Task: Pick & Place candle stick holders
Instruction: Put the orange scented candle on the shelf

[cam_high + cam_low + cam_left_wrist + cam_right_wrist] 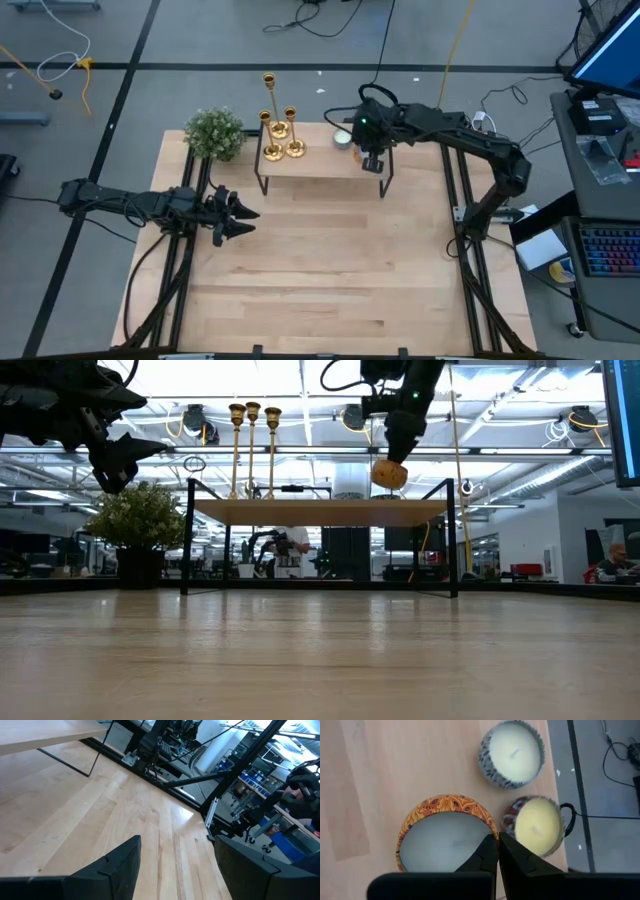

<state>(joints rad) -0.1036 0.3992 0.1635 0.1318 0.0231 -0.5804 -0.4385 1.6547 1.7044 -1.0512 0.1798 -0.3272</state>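
Right gripper (498,851), fingers pinched on rim of orange candle tin (445,832) at frame centre, risks a slipping thin-edge grip; three candle stick holders (279,128) stand untouched upper left; left gripper (238,214) open, empty.

One camera hung above and looked straight down on the whole worktop (320,270). A second sat at worktop level, facing level across the boards into the room behind. Both took in the raised shelf (322,162) and the plant (214,133). The left wrist camera looked slantwise along bare boards towards the worktop's edge. The right wrist camera looked steeply down, very close on the candle tins (445,832).
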